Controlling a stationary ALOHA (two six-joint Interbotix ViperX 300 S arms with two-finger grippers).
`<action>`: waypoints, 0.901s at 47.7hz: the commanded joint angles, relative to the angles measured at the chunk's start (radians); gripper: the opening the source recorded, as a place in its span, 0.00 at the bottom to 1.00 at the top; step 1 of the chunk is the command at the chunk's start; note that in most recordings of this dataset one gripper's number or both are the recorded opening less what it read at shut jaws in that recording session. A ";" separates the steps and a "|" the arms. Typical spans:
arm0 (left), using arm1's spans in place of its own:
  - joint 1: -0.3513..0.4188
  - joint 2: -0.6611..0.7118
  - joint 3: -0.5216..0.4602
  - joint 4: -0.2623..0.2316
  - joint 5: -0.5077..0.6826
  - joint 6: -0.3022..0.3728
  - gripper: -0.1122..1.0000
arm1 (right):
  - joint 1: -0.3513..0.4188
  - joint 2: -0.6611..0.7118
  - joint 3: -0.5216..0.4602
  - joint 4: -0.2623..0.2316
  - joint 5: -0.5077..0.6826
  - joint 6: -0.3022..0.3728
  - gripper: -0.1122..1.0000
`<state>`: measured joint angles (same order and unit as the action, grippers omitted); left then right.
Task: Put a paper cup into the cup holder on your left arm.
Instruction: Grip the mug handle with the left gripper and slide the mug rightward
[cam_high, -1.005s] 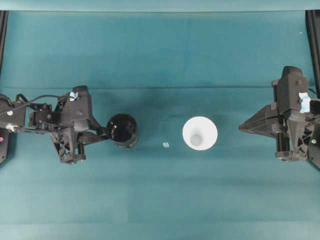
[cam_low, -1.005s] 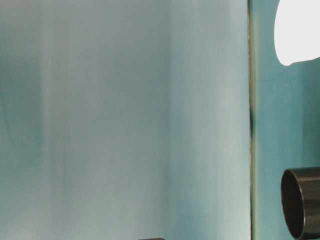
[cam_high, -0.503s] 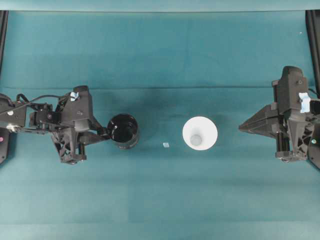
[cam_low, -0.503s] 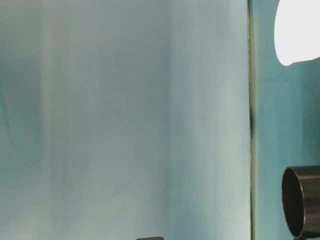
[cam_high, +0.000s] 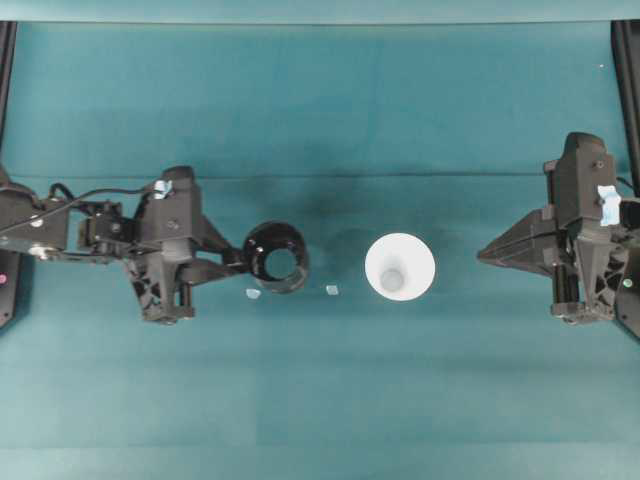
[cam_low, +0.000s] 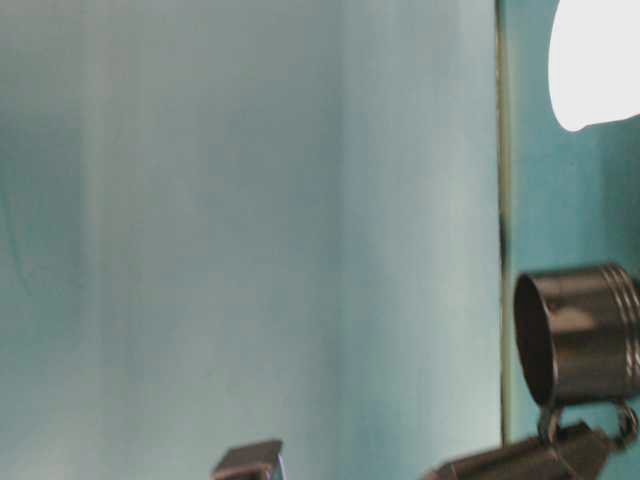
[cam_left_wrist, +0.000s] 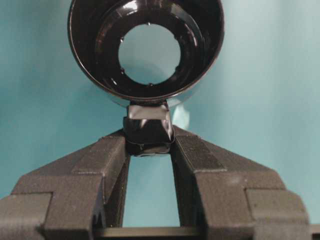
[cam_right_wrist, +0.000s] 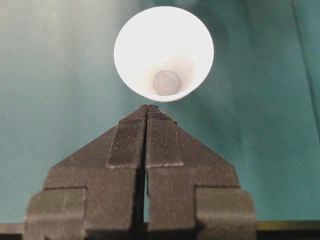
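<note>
left end effector (cam_high: 232, 264) is clamped on the cup holder (cam_high: 276, 257) handle near the tabletop (cam_high: 320, 100) middle, so I'd keep it level while the closed, empty right end effector (cam_high: 487, 254) goes for the paper cup (cam_high: 399, 266) standing just beside it

Even, soft light; the paper cup (cam_low: 596, 62) glares white, and the table-level view is blurred.

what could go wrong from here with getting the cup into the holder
1. The left gripper holds the cup holder only by its small handle nub, so the ring could twist or slip when the cup is pushed in.
2. The right gripper is shut and points at the paper cup; if it advances without opening, it may knock the cup over.
3. The holder's bottom is open, so the tapered cup could slide through or jam.
</note>
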<state>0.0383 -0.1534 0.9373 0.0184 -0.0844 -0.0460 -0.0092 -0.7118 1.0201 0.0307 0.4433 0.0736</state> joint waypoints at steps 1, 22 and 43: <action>0.002 0.012 -0.043 0.003 -0.006 0.009 0.37 | 0.000 -0.002 -0.014 0.002 -0.008 0.009 0.08; -0.008 0.138 -0.189 0.003 0.040 0.072 0.37 | 0.000 -0.003 -0.014 0.002 -0.006 0.009 0.08; -0.021 0.158 -0.192 0.003 0.061 0.075 0.37 | 0.000 -0.003 -0.014 0.000 -0.006 0.008 0.08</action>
<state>0.0215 0.0000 0.7593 0.0184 -0.0184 0.0276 -0.0077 -0.7133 1.0186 0.0307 0.4433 0.0752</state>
